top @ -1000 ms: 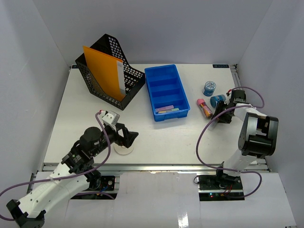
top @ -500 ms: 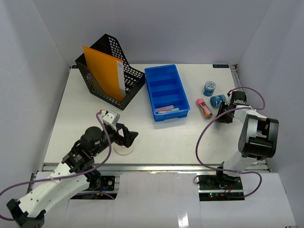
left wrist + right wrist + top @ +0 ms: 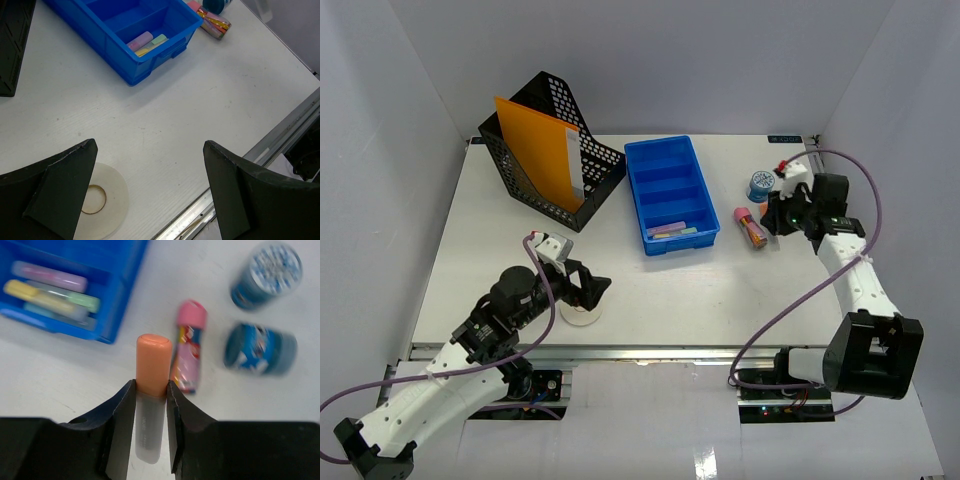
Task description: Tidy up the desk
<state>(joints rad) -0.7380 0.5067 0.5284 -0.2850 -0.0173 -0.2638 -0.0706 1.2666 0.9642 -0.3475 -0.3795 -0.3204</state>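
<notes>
The desk (image 3: 670, 290) is a wide white tabletop. My right gripper (image 3: 151, 387) is shut on a highlighter (image 3: 153, 360) with an orange cap and a clear grey body, held above the desk beside a pink tube (image 3: 189, 347). From above, the right gripper (image 3: 775, 215) hovers just right of the pink tube (image 3: 751, 227). My left gripper (image 3: 150, 145) stands wide open and holds nothing, well above the desk. A white tape roll (image 3: 100, 200) shows by its left finger. In the top view the left gripper (image 3: 592, 290) is just above the tape roll (image 3: 582, 316).
A blue compartment tray (image 3: 670, 150) holds several pastel highlighters (image 3: 670, 230) in its nearest section. A black mesh file holder (image 3: 600, 165) with an orange folder stands back left. Two blue cylinders (image 3: 266, 275) (image 3: 260, 349) sit right of the pink tube. The metal rail (image 3: 280, 135) edges the front.
My right gripper has closed on the orange-capped highlighter and the arm has risen and swung back and left with it. The left arm has not moved.
</notes>
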